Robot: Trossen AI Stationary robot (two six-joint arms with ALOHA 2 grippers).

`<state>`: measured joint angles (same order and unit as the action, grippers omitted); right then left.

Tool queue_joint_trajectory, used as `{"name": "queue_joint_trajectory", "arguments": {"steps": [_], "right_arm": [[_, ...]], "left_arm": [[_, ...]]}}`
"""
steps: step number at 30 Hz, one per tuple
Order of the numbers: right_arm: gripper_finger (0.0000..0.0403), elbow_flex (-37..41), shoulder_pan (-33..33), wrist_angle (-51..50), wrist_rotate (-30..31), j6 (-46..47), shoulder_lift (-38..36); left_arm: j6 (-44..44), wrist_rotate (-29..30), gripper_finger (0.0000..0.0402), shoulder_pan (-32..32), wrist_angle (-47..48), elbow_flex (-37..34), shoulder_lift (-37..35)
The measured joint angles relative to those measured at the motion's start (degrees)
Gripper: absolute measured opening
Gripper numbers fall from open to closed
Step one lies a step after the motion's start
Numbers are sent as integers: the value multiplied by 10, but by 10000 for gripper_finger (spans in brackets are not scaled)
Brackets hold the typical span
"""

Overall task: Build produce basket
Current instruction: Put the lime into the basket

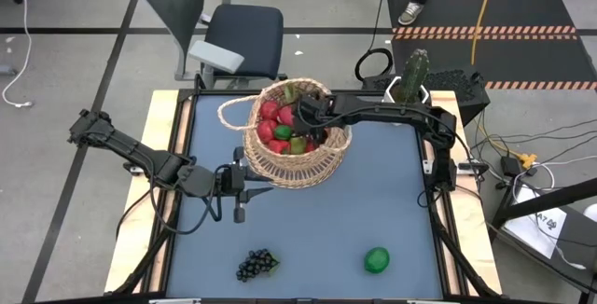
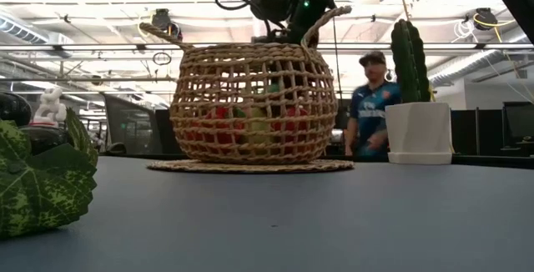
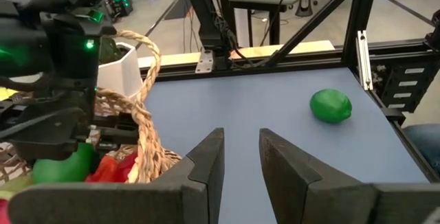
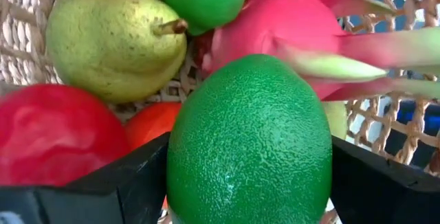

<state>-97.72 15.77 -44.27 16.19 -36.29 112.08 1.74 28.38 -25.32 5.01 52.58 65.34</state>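
Basket (image 1: 297,136) filling is well advanced, as I judge it: the woven basket stands toward the far side of the table (image 1: 392,211), and inside it lie already several pieces of produce, among them a red apple (image 4: 55,138), a green pear (image 4: 113,42) and a pink dragon fruit (image 4: 289,28). Two pieces are left outside the basket, both well apart from it on the near side: a dark grape bunch (image 1: 256,265) and a round green fruit (image 1: 377,260). So I think most of the work is done, and these two remain after the piece now in hand. The right gripper (image 1: 308,117) reaches over the basket mouth, just above the fruits inside. Its jaws stand wide, but they are not free: between them sits a green lime (image 4: 251,148), touching both fingers, so the lime is gripped and not yet released. It hangs close over the apple and the dragon fruit. The left gripper (image 1: 239,192) waits just beside the basket, on the near left of it, high over the table; its fingers (image 3: 210,159) are nearly together with a narrow gap, and nothing is between them.
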Motion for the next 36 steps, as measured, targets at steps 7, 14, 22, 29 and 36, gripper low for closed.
{"name": "queue_joint_trajectory", "arguments": {"steps": [7, 14, 22, 29, 36], "right_arm": [[334, 7, 0, 10, -14, -10, 0], [379, 7, 0, 21, -14, -5, -1], [398, 7, -16, 17, 17, -5, -23], [396, 7, -36, 24, 31, 11, -73], [396, 7, -60, 23, 32, 43, -148]], "left_arm": [[0, 0, 93, 0, 0, 0, 0], [0, 0, 93, 0, -1, 0, 0], [0, 0, 93, 0, -1, 0, 0], [1, 0, 93, 0, -3, 0, 0], [2, 0, 93, 0, -5, 0, 0]]}}
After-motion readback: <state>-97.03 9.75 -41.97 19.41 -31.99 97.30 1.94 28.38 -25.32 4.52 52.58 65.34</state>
